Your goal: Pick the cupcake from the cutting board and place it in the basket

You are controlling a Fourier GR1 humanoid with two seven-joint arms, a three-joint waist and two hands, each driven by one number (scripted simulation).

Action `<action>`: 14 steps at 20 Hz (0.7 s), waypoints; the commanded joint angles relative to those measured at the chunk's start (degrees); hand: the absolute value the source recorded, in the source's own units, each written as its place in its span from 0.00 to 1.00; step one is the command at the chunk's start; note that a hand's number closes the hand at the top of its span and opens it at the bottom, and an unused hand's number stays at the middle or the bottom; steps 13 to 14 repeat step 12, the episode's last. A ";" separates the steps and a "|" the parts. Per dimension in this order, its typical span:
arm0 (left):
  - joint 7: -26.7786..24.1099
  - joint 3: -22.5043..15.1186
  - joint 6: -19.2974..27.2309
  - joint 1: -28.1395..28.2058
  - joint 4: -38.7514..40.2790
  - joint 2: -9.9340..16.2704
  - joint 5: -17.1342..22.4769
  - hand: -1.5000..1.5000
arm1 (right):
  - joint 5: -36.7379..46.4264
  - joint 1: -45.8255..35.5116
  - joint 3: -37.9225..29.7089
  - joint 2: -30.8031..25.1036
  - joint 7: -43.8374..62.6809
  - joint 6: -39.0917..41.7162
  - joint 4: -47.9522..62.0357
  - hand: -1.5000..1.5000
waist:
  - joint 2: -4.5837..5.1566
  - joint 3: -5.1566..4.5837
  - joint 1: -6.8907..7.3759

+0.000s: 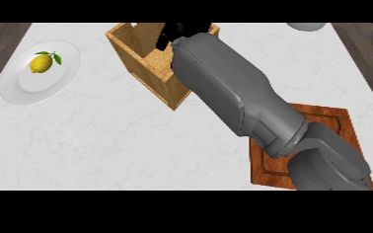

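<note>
Right arm: a grey forearm (241,94) stretches from the lower right corner diagonally across the white counter (109,143) and ends over the basket.
Right hand: the black hand (177,31) sits above the basket's open top, near its far rim; only part of it shows past the forearm, and whether its fingers are spread or closed round anything cannot be told.
Basket: a square, light wooden basket (138,61) stands near the counter's far edge, its right half hidden under the arm.
Cupcake: not visible anywhere; the arm and hand cover the spot above the basket where it might be.
Cutting board: a dark reddish wooden board (324,121) lies at the counter's right, partly under the arm; the part that shows carries nothing.
Plate: a white plate (25,86) rests at the left edge, well apart from the basket.
Lemon: a yellow lemon (41,63) with green leaves lies on the plate.
Far right corner: part of a pale round object (306,26) is cut off by the view's top.
</note>
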 commanded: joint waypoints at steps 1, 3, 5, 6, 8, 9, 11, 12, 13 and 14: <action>-4.99 3.13 1.38 -15.07 -10.56 -3.85 2.64 0.50 | -0.92 0.10 -3.47 0.29 3.44 -9.41 -0.58 0.00 | -0.88 -0.36 -3.49; -5.49 3.15 1.55 -14.31 -10.62 -4.01 2.51 0.50 | -1.53 1.57 -4.53 0.29 2.83 -11.36 -1.12 0.00 | -1.12 -0.36 -4.37; -4.94 3.43 1.68 -13.95 -10.50 -4.39 3.17 0.50 | -1.76 2.91 -5.15 0.29 1.82 -13.03 -2.00 0.00 | -1.14 -0.35 -5.52; -5.92 4.16 1.86 -13.68 -9.88 -4.30 3.19 0.50 | -1.77 3.17 -5.44 0.29 1.71 -13.38 -2.05 0.00 | -1.31 -0.48 -5.31; -5.79 5.10 2.02 -13.00 -11.05 -3.38 3.46 0.50 | -2.03 4.66 -5.35 0.29 0.72 -13.91 -3.39 0.00 | -1.45 -0.29 -5.42; -5.64 4.59 1.71 -13.00 -11.22 -3.90 3.70 0.50 | -2.36 3.92 -5.90 0.29 0.62 -13.93 -4.22 0.00 | -1.63 -0.36 -5.65; -5.83 4.64 1.76 -12.42 -9.99 -4.15 3.63 0.50 | -2.46 5.68 -6.41 0.29 -0.79 -15.86 -5.44 0.00 | -1.59 -0.42 -6.49; -5.82 4.50 2.41 -12.37 -11.11 -4.09 3.11 0.50 | -2.40 6.03 -5.97 0.29 -1.55 -15.77 -6.30 0.00 | -1.59 -0.32 -6.49; -5.82 4.50 2.41 -12.37 -11.11 -4.09 3.11 0.50 | -2.40 6.03 -5.97 0.29 -1.55 -15.77 -6.30 0.00 | -1.59 -0.32 -6.49; -5.82 4.50 2.41 -12.37 -11.11 -4.09 3.11 0.50 | -2.40 6.03 -5.97 0.29 -1.55 -15.77 -6.30 0.00 | -1.59 -0.32 -6.49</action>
